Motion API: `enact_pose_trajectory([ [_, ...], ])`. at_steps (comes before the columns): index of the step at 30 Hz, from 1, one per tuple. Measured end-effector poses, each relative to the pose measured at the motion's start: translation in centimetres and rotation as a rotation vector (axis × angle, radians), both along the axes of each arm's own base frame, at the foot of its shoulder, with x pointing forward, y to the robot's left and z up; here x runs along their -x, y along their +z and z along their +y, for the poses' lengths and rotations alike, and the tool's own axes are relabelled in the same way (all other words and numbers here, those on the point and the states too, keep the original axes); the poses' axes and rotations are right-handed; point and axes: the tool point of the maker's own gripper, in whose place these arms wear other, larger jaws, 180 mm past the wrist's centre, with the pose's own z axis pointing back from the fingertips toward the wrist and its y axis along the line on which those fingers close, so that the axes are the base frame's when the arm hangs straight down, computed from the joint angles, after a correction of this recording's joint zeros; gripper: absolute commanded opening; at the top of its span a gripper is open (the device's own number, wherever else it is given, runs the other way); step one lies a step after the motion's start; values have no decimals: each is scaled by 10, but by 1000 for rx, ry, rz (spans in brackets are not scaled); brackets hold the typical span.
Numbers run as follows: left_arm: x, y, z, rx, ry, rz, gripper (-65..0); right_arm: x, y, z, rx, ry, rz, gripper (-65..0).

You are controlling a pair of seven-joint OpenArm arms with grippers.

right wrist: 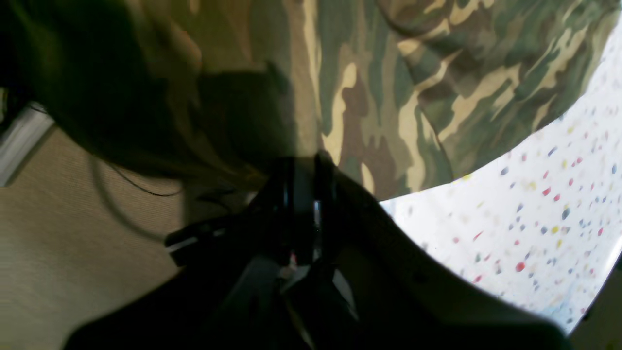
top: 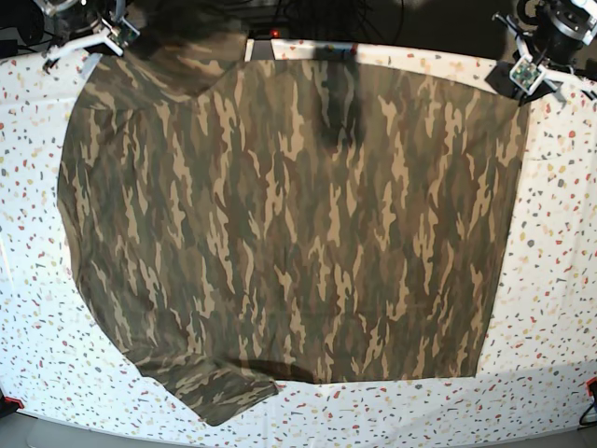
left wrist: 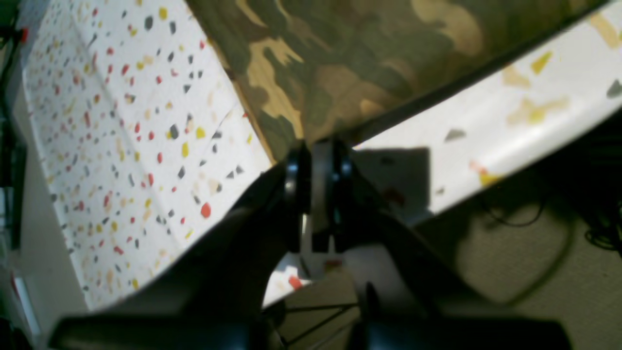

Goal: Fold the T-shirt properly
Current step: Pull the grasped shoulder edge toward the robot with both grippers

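Note:
The camouflage T-shirt point(top: 280, 215) lies spread over most of the speckled white table point(top: 560, 280), its far edge held up, one sleeve point(top: 215, 397) pointing to the near left corner. At the far right corner of the cloth my left gripper point(top: 513, 82) is shut on the shirt's corner; the left wrist view shows the left gripper point(left wrist: 316, 146) pinching the T-shirt point(left wrist: 350, 58) right at the table's edge point(left wrist: 486, 126). At the far left my right gripper point(top: 121, 37) holds the shirt's edge up off the table. In the right wrist view the right gripper point(right wrist: 303, 165) is shut on the T-shirt point(right wrist: 388, 97), part of which hangs in shadow beyond the table point(right wrist: 534, 218).
Beige carpet point(left wrist: 559, 272) with dark cables lies beyond the table's far edge, under both grippers. Bare speckled tabletop borders the shirt on the left point(top: 28, 233), the right and along the near edge point(top: 392, 411). Small red markers sit at the near corners point(top: 590, 387).

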Motion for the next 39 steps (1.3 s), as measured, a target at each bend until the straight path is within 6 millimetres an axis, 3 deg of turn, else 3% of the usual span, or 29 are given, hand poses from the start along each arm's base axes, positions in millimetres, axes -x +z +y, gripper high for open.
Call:
enact_pose_trajectory([
  [7, 8, 9, 5, 32, 85, -39, -650, 10, 15, -5, 16, -35, -42, -650],
  [14, 6, 14, 6, 49, 97, -59, -650, -10, 37, 5, 3, -2, -116, -650],
  [25, -49, 34, 9, 103, 144, -184, -650, -86, 50, 2, -143, -98, -273, -650],
  [31, -67, 15, 26, 102, 191, -163, -650, -120, 53, -4, -190, -143, -341, -650],
  [39, -100, 2, 18, 170, 175, -158, -650, -148, 36, -7, -206, -162, -353, -650],
])
